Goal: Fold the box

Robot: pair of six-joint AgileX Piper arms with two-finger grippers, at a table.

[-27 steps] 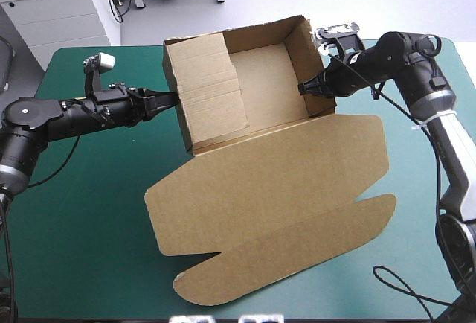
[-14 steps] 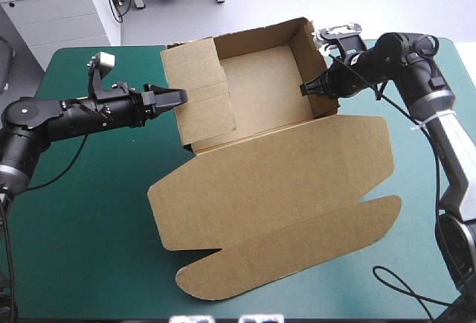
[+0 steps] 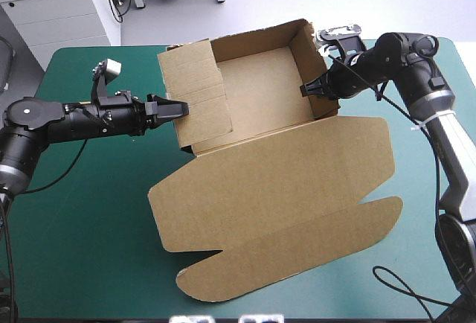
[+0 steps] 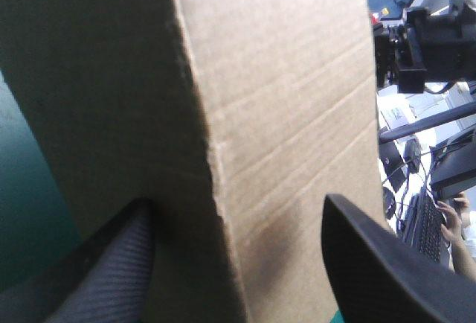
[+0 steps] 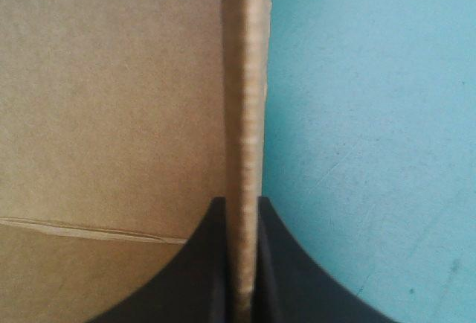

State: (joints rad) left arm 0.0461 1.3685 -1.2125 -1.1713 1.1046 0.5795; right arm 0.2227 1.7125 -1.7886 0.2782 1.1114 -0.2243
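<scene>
The right hand (image 3: 304, 89) is clamping one wall of the box (image 3: 268, 189) steady while the left hand (image 3: 177, 107), spread apart, is straddling the opposite wall.

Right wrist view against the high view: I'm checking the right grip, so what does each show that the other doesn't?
Only the right wrist view: the right gripper shut on the box, the wall's edge pinched in it. Only the high view: the whole box, walls raised, its lid open, and the left gripper at the opposite wall. Both: the right gripper at the right wall, with teal-green table beside it.
</scene>
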